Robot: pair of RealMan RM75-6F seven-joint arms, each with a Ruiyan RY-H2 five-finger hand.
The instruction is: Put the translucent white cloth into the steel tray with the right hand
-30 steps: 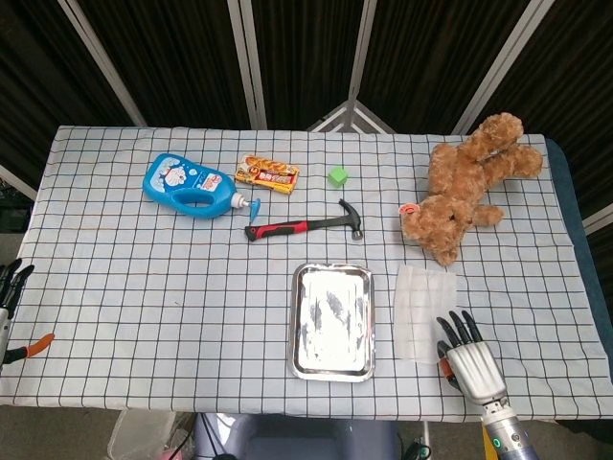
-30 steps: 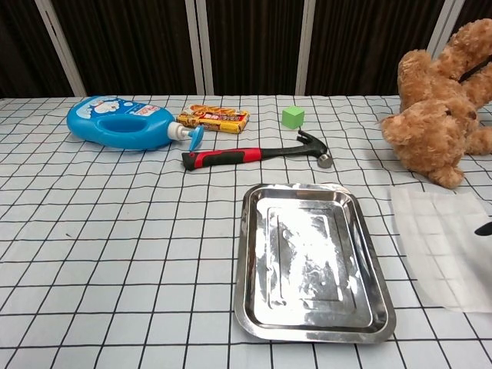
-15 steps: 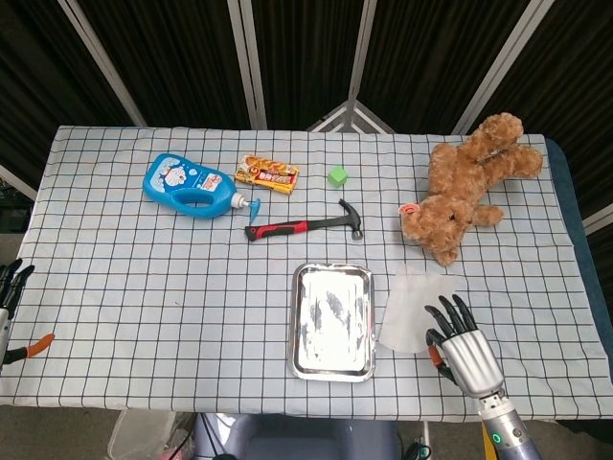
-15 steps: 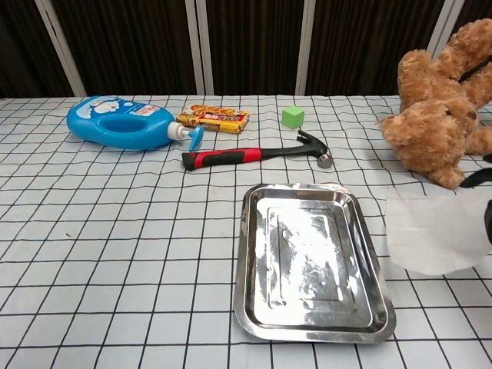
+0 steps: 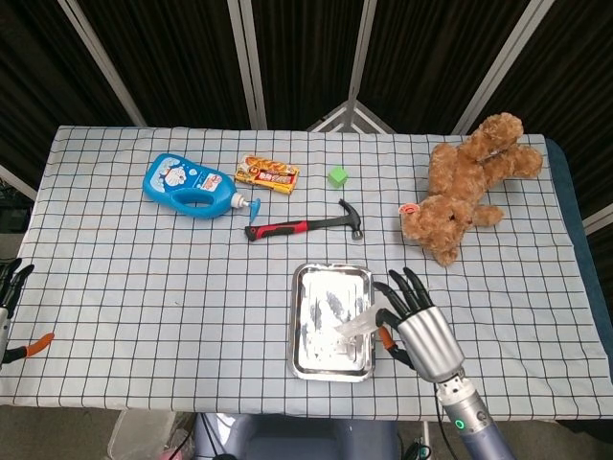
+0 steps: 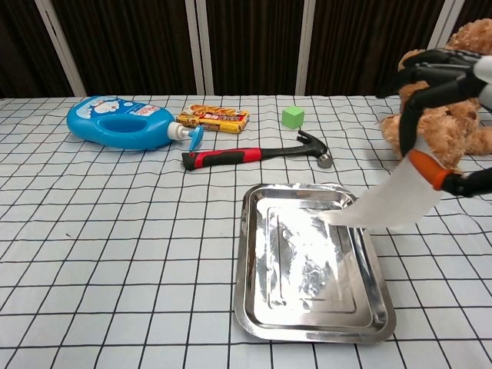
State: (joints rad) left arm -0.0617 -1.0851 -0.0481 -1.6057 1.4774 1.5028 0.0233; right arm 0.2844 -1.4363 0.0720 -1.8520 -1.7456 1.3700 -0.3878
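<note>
The translucent white cloth [image 6: 384, 206] hangs lifted off the table, pinched by my right hand [image 6: 442, 115], its free end drooping over the right rim of the steel tray [image 6: 254, 307]. In the head view the cloth [image 5: 356, 324] shows over the tray's right half [image 5: 302, 359], with my right hand [image 5: 417, 324] just right of the tray, fingers spread upward. My left hand [image 5: 10, 287] sits at the far left edge beside the table, holding nothing, fingers apart.
A red-handled hammer [image 5: 302, 227] lies beyond the tray. A blue bottle [image 5: 187, 185], a snack pack [image 5: 267, 172] and a green cube [image 5: 337, 175] sit at the back. A brown teddy bear [image 5: 465, 187] lies at the right.
My right hand has lifted the cloth off the table and carried it left, from beside the tray to over its right rim. The left hand has not moved.
</note>
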